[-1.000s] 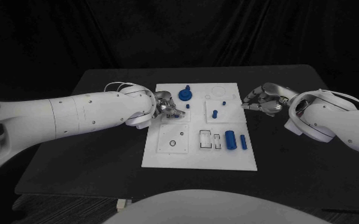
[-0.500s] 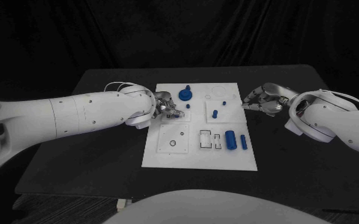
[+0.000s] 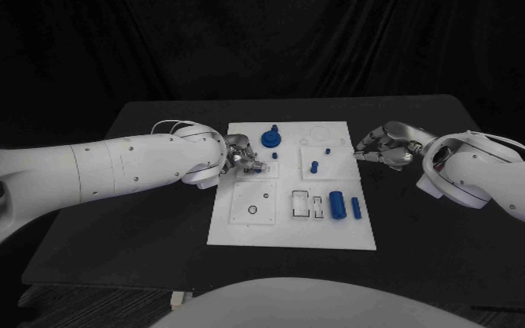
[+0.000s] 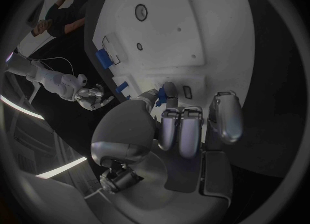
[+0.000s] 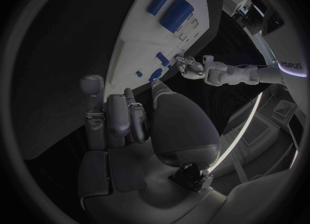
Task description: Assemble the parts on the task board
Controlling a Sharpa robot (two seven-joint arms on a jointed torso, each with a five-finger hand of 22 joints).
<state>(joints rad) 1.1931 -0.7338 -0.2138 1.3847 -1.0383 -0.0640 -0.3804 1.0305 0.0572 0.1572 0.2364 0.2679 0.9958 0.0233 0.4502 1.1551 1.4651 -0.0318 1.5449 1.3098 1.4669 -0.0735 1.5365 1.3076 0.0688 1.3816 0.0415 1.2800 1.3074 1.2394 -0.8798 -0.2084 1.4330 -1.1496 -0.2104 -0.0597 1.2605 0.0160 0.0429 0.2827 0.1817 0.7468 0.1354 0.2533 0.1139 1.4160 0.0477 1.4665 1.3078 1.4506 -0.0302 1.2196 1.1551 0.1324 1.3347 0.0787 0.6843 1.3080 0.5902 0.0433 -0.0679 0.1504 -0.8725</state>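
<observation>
— White board (image 3: 287,229) dead centre on the black desk (image 3: 143,237), and the left hand (image 3: 243,159) is over its left edge, up towards the far end.

— Holding anything?

— Yes, from the left wrist view a small blue part (image 4: 160,96) sits pinched between thumb and a fingertip, well above the board's surface. The other fingers (image 4: 181,131) are curled in beside it.

— And the right hand (image 3: 385,146)?

— Off the board, just beside its right edge, above the desk. Fingers are bent inward; nothing in them that I can see from the right wrist view, where the hand (image 5: 126,120) looks loosely closed on air.

— What's lying on the board?

— Blue knob (image 3: 271,140) standing near the far edge, in the left half. Short peg (image 3: 314,166) upright in the right middle square. Nearer us, a fat cylinder (image 3: 337,205) lying flat with a thin pin (image 3: 356,206) just beside it on its right, the two apart. Left of them, empty rectangular slots (image 3: 301,203).

— And the near-left square?

— Two round holes (image 3: 253,209) in it.
</observation>
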